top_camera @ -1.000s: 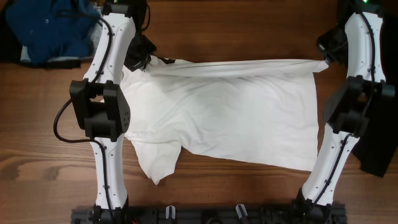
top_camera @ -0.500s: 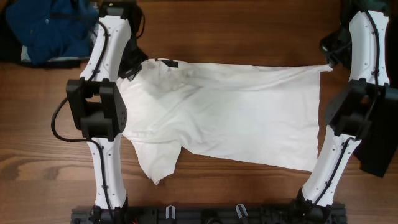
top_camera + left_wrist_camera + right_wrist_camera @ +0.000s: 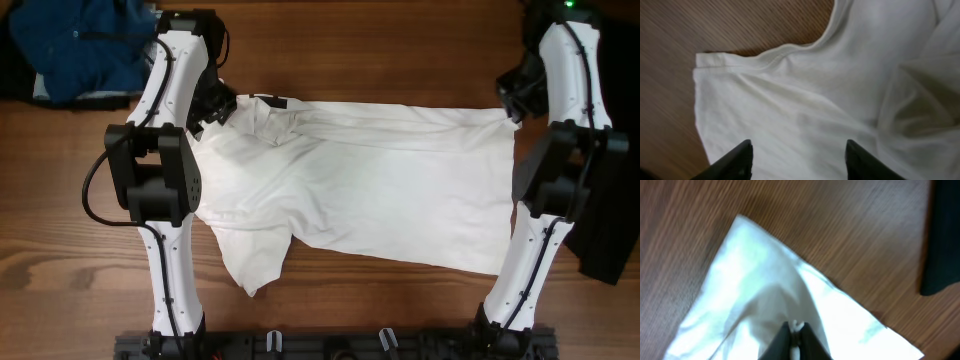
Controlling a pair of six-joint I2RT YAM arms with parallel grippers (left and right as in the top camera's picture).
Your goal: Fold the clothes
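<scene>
White T-shirt point(image 3: 380, 190) flat on wood table point(image 3: 400, 40), long axis running left–right betw. the arms. At far collar corner, left gripper point(image 3: 799, 152): jaws apart, hovering over cloth, nothing held. At far hem corner, right gripper point(image 3: 796, 330): nearly closed, nipping a fold of hem. Near edge toward robot from both; reach approx. equal.

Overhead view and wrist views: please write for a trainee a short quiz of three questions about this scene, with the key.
1. True or false: the left claw stands open over the white T-shirt.
2. Where does the blue garment lie? A) beside the left arm B) on the T-shirt C) in the left claw
3. What colour is the garment beside the right arm?
Key: 1 true; 2 A; 3 black.
</scene>
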